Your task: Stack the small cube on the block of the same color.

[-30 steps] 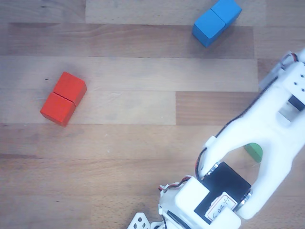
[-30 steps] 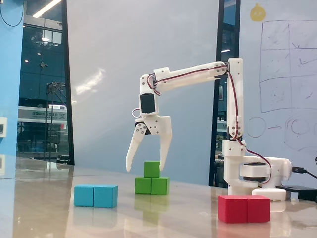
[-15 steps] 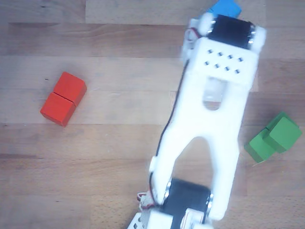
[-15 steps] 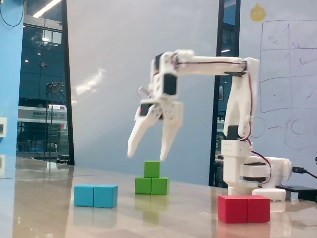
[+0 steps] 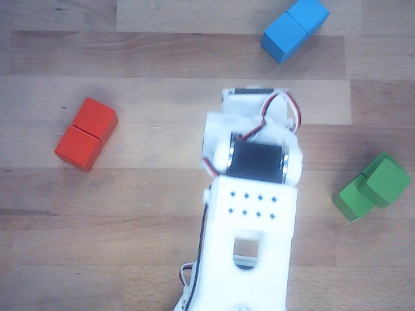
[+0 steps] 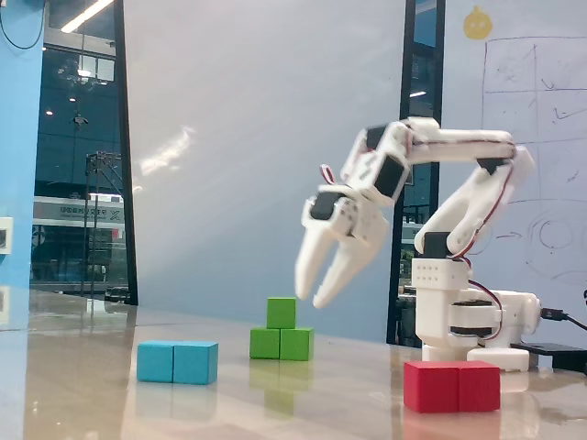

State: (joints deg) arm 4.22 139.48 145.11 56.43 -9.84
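The small cube is green and rests on top of the green block of the same color, over its middle in the fixed view. The other view shows this cube upon the block at the right edge. My gripper hangs in the air to the right of the stack and a little above it, tilted down-left. Its fingers stand a little apart with nothing between them. In the other view the white arm fills the lower middle and covers the fingers.
A blue double block lies left of the stack and a red double block sits at the front right. The arm's base stands behind the red one. From above, blue is at the top and red at the left.
The arm has drawn back toward its base, carrying the gripper to the right and away from the stack. Its fingers have come closer together. The green cube stays on the block.
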